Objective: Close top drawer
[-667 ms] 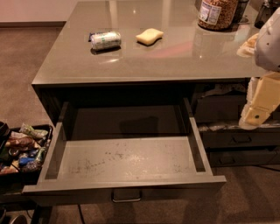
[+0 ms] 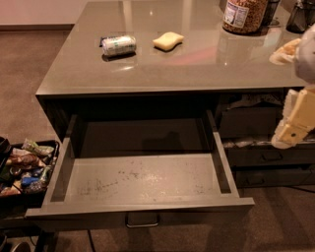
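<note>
Across most of the view we see a broad, glossy grey tabletop (image 2: 197, 69), its front edge running left to right above the cabinet.

Below that front edge, the top drawer (image 2: 142, 182) stands pulled far out toward us. It is a wide, deep, dark grey drawer with a pale speckled floor in full view. A small metal loop handle (image 2: 141, 220) sits at the middle of its flat front.

Under the front right corner we make out a stack of narrower dark drawers (image 2: 266, 157), shut or nearly so, with pale paper (image 2: 246, 101) poking out above the uppermost one.

Beyond the left edge and lower down, a black tray (image 2: 54, 146) holds a jumble of coloured snack packets.

Off the front right corner, the robot's cream-coloured gripper (image 2: 288, 135) hangs in front of the narrower drawers. It is to the right of the open drawer and clear of it. It is wide open and holds nothing.

Along the back edge toward the right corner stands a clear labelled jar (image 2: 243, 14) with brownish contents.

Toward the back left corner a silver-green can (image 2: 118, 45) lies on its side. A pale yellow sponge (image 2: 168, 40) lies just right of it, not touching.
</note>
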You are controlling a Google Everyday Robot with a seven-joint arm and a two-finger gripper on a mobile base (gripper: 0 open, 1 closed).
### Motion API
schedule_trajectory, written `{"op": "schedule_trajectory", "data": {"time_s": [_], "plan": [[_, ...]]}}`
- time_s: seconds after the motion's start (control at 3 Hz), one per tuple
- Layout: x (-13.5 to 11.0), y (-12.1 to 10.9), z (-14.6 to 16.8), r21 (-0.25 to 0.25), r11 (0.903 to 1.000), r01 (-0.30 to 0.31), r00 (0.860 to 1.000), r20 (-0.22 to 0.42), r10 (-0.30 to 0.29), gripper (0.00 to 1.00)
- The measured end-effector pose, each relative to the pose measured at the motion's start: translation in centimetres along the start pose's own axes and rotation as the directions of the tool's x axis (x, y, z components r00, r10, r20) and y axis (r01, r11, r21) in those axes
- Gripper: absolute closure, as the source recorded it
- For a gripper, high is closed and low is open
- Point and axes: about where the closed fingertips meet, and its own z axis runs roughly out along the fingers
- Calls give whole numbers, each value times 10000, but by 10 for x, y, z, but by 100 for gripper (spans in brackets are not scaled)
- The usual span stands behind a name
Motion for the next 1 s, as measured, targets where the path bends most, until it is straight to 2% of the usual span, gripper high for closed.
{"op": "schedule_trajectory", "data": {"time_s": [0.33,0.67,1.0], "plan": [[16,15,7,473,9989,-23,9904,1379,-42,0],[29,35,14,1271,9917,-204,9649,2623,-137,0],[22,37,7,1554,9878,-118,9460,3219,-393,0]]}}
